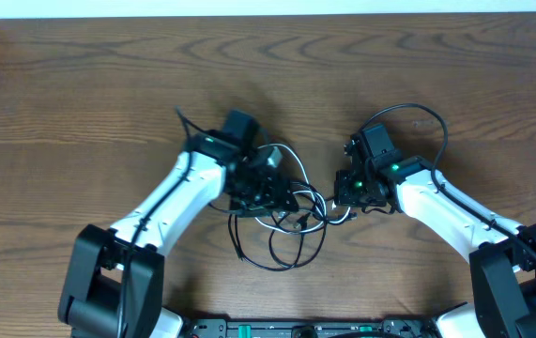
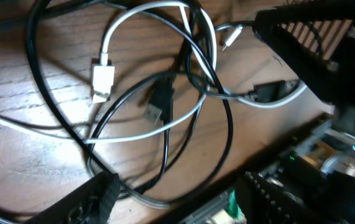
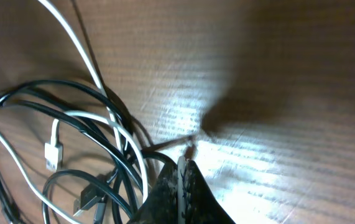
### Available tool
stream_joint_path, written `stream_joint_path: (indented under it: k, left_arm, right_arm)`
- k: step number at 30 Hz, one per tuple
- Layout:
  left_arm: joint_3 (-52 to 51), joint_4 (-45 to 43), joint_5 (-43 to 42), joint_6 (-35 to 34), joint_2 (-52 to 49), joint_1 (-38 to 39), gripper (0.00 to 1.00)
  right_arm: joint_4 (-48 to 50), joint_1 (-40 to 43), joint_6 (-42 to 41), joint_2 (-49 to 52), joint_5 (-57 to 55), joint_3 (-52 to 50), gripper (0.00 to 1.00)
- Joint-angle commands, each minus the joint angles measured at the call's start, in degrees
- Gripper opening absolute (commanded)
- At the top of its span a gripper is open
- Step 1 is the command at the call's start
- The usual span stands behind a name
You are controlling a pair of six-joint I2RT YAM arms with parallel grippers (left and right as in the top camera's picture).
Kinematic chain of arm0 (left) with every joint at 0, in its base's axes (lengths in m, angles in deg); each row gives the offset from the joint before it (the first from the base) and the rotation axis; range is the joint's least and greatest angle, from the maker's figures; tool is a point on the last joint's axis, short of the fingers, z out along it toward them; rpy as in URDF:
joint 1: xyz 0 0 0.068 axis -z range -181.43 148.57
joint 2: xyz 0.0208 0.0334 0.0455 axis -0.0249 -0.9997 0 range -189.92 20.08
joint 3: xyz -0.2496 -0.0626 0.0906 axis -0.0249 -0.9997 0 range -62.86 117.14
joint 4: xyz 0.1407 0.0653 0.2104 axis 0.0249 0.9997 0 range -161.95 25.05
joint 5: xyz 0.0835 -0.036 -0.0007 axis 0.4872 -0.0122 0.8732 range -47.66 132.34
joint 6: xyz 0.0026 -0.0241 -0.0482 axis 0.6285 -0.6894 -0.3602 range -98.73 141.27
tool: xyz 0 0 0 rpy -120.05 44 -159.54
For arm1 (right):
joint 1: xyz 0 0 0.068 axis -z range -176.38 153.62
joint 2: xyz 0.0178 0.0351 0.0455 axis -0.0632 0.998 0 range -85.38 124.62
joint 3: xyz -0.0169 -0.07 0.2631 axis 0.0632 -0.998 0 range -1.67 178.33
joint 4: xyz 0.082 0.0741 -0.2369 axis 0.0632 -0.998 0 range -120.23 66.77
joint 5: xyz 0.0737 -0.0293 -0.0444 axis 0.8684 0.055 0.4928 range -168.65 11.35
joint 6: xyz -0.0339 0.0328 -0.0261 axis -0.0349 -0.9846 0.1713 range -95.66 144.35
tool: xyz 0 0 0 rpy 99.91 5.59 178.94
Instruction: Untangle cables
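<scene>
Right wrist view: right gripper has its jaws pressed together w/ a pale strip showing between the tips, and prob. a black cable pinched there, low over the table. A tight nip on one strand makes sense, since it lets that strand be drawn clear of the rest. Left wrist view: left gripper has its jaws wide apart, holding nothing, straddling the edge of the knot w/ a black loop lying between the fingers. I read that as lining up to pin or take a black strand as a counter-hold. Outward from there, the black cables cross the white one at several spots. The white USB plug lies flat on the wood, w/ a black plug near it. Overhead, the knot sits btwn the two grippers and a bit nearer than both, mid-table. Nothing is separated yet, so the job looks early on.
</scene>
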Motion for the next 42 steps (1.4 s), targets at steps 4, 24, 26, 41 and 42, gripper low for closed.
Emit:
stream_joint_path:
  k: [4,24,26,41,42]
  left_arm:
    - [-0.8,-3.9,11.5,-13.5,-0.6,5.9,0.65]
    - [-1.2,-4.5,17.2,-13.6,-0.6,7.2,0.64]
    - [-1.2,-4.9,18.8,-14.5,-0.6,7.2,0.61]
    - [-1.2,-11.7,21.3,-11.9,-0.6,7.2,0.48]
    - [-1.2,-11.7,20.9,-10.6,-0.6,7.2,0.44]
  right_arm:
    - [3.0,0.2,9.6,-0.6,11.1,-0.1,0.01]
    - [20.1,6.4,19.5,-0.6,42.2,-0.1,0.01]
    - [20.2,6.4,20.2,-0.6,42.2,-0.1,0.01]
    - [19.6,6.2,21.2,-0.6,42.4,-0.1,0.01]
    - [19.6,6.3,21.2,-0.6,42.4,-0.1,0.01]
